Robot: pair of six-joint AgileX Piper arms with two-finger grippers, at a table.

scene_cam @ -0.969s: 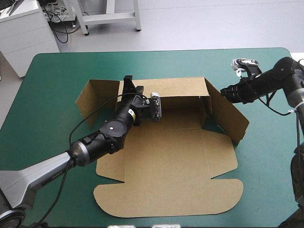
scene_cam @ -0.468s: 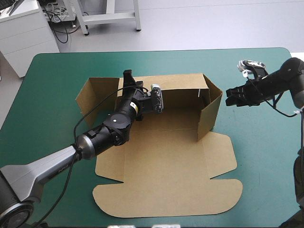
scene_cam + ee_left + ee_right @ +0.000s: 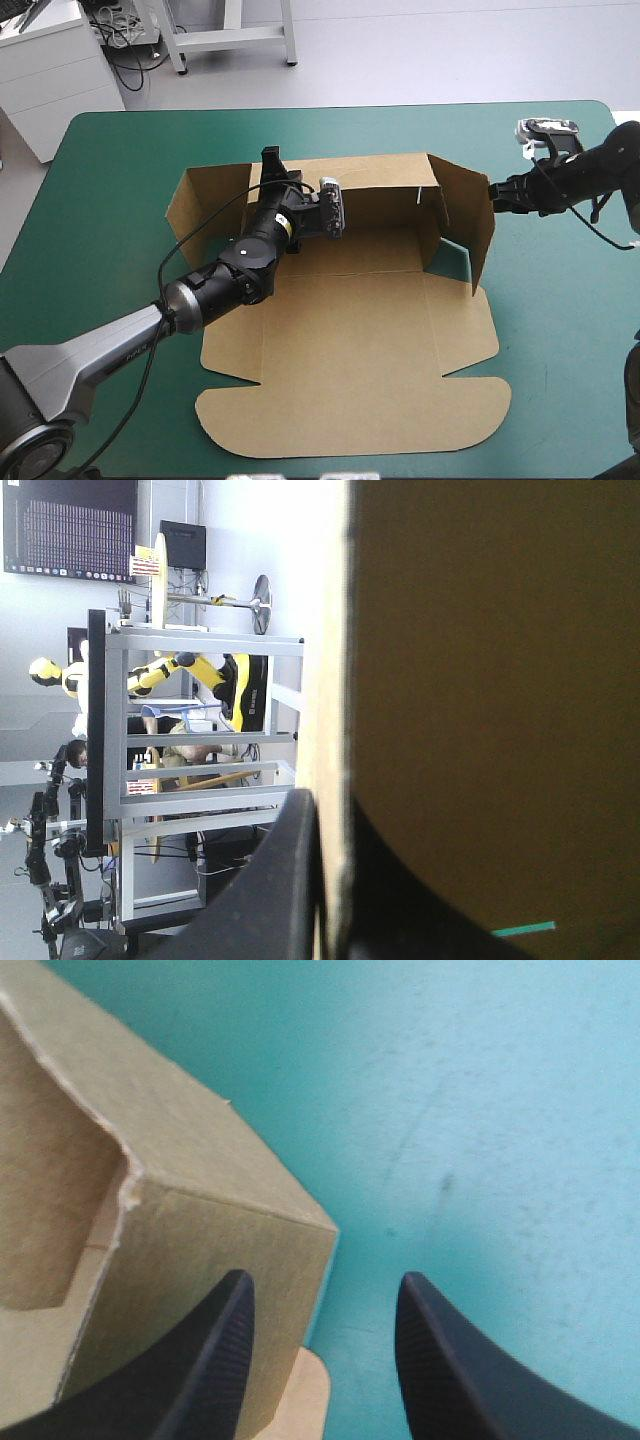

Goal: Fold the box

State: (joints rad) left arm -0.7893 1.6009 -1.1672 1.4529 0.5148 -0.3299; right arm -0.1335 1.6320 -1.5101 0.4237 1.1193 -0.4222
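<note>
my left arm [image 3: 200, 292] is reaching across the box [image 3: 350, 350] on the teal-green cover [image 3: 120, 180], left gripper [image 3: 335, 820] pinching its raised far wall; my right gripper [image 3: 325, 1280] is hovering, fingers apart, just beside the upright right wall.

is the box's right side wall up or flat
Up: the right wall stands on edge, joined to the raised back wall, with the right hand open just outside it.

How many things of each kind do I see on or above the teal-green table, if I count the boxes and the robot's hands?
Brown box, a cut sheet with some walls raised: 1
Black robot hands: 2 (left hand shut on the back wall, right hand open at the right side wall)
Total: 3
</note>
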